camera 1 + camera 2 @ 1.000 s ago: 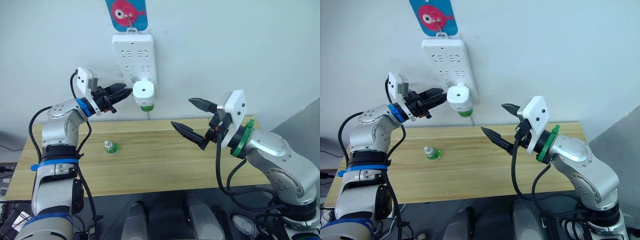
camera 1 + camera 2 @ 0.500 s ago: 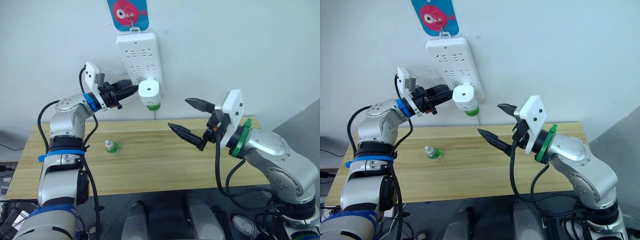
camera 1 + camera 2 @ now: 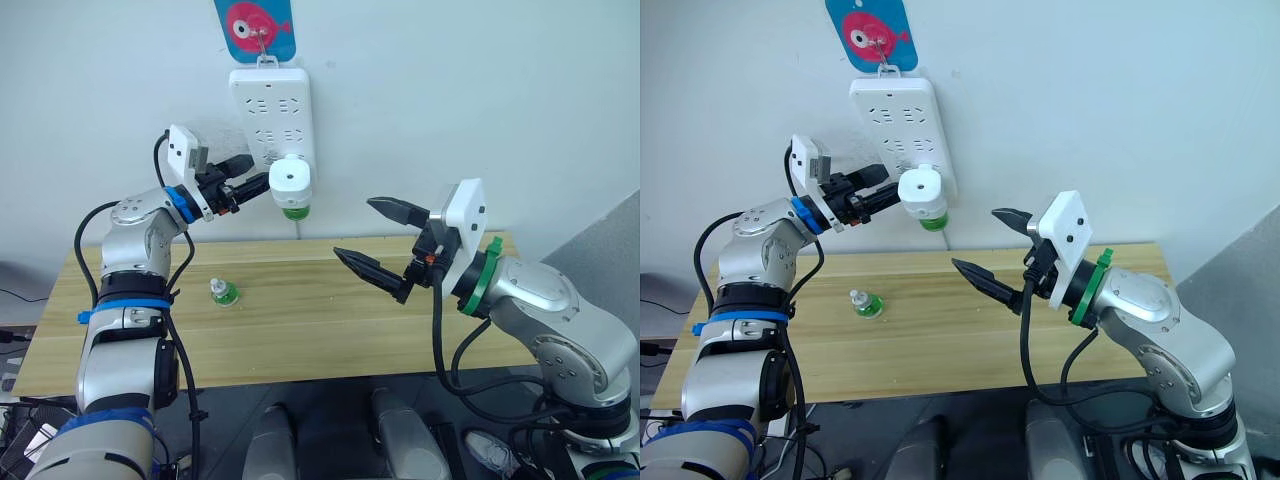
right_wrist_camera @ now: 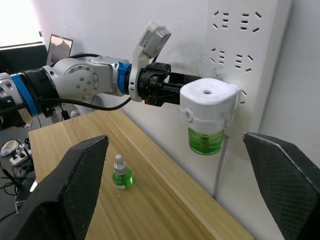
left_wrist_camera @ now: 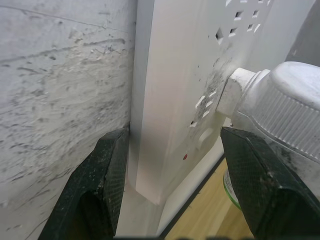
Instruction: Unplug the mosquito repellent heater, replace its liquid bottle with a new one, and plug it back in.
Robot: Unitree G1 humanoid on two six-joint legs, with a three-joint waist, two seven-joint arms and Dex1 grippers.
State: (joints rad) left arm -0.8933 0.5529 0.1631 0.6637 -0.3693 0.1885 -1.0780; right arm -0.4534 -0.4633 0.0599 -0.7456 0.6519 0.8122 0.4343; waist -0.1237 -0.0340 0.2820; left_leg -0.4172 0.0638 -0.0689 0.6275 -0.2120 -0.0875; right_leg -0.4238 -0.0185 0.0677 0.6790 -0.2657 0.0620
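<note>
The white mosquito repellent heater [image 3: 290,181] sits in a lower socket of the wall power strip [image 3: 271,105], with a green liquid bottle [image 3: 293,211] under it. My left gripper [image 3: 246,178] is open at the strip's lower left edge. In the left wrist view one of its fingers [image 5: 102,185] lies by the wall and the other finger [image 5: 260,185] sits just below the heater [image 5: 285,105]. A small green bottle [image 3: 220,292] stands on the wooden table [image 3: 330,320]. My right gripper [image 3: 354,227] hangs open and empty above the table's middle, pointing toward the heater [image 4: 207,102].
The power strip hangs from a hook on a blue and pink fish sign [image 3: 257,27], and its thin cable drops behind the table. A grey sloped surface [image 3: 612,240] stands at the far right.
My left arm rose and its gripper opened wider by the heater's left side. The hanging strip tilted half a second ago and now hangs straighter. My right gripper barely moved.
</note>
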